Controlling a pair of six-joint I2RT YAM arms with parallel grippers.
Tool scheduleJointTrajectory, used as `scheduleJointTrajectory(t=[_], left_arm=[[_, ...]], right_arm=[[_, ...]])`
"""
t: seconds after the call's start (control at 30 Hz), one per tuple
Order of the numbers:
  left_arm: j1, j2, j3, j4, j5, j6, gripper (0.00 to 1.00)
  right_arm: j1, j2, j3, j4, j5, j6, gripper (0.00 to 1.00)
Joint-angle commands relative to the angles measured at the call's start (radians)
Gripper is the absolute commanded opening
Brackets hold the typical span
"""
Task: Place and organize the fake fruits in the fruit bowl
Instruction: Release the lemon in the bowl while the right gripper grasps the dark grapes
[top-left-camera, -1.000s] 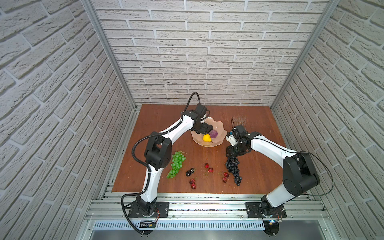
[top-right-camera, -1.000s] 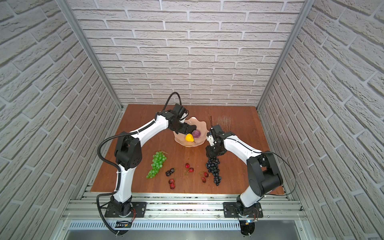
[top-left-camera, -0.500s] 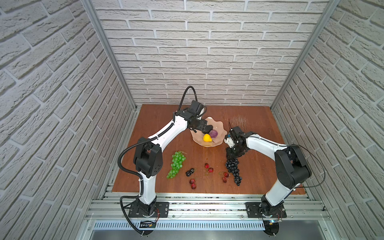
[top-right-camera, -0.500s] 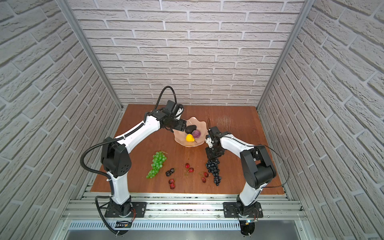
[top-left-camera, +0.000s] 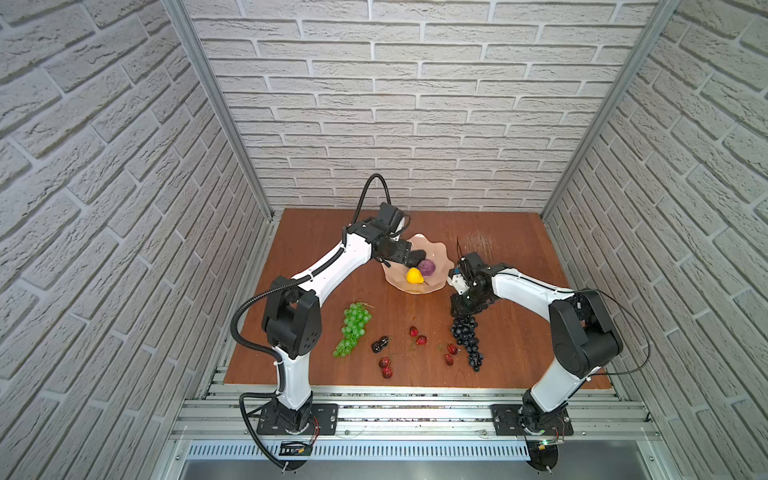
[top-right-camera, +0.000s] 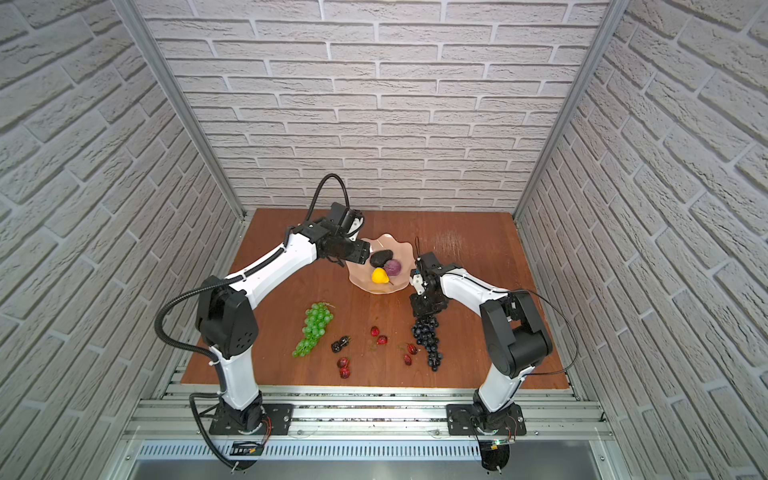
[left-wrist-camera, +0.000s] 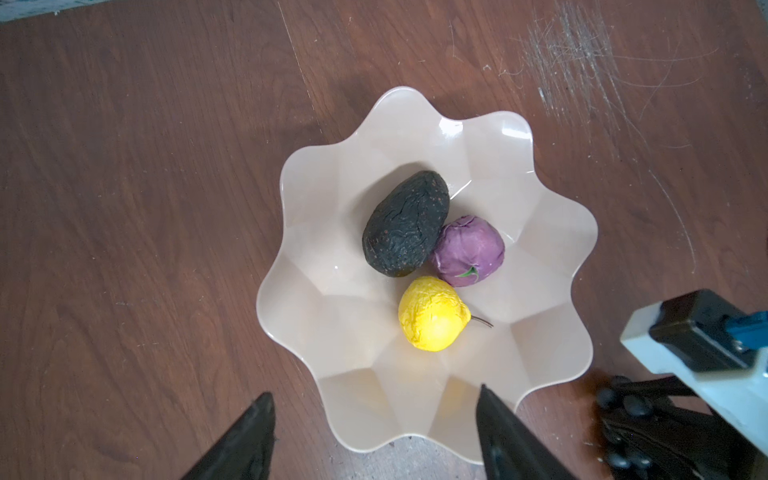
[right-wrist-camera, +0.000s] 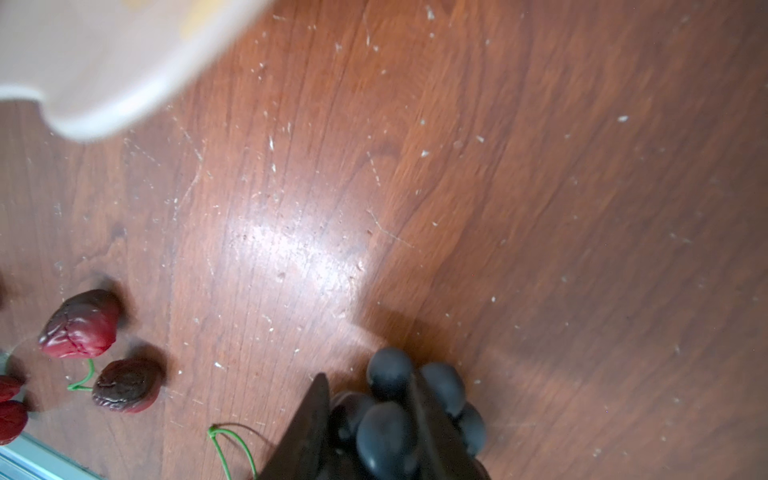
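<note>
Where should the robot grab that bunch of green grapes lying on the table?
At the thick stem end of the green grapes, coming straight down from above with the jaws across the bunch. It lies flat and tapers toward the near tip, so the wide far end probably gives the firmest hold.

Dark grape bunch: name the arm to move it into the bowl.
Right. The right gripper holds the dark grape bunch by its top beside the bowl; the left gripper hangs open above the bowl.
</note>
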Motion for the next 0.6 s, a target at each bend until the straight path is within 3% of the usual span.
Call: scheduleJointTrajectory(t=[0.0, 0.07, 0.57], left_arm=[[0.006, -0.055, -0.017, 0.022, -0.017, -0.013, 0.76], [0.006, -0.059, -0.024, 0.024, -0.017, -0.015, 0.76], [0.006, -0.104, -0.064, 0.022, -0.031, -0.036, 0.75]], right_arm=[[0.007, 0.006, 0.017, 0.013, -0.007, 0.001, 0.22], [0.007, 0.001, 0.015, 0.01, -0.006, 0.0, 0.13], [0.007, -0.181, -0.021, -0.003, 0.016, 0.021, 0.06]])
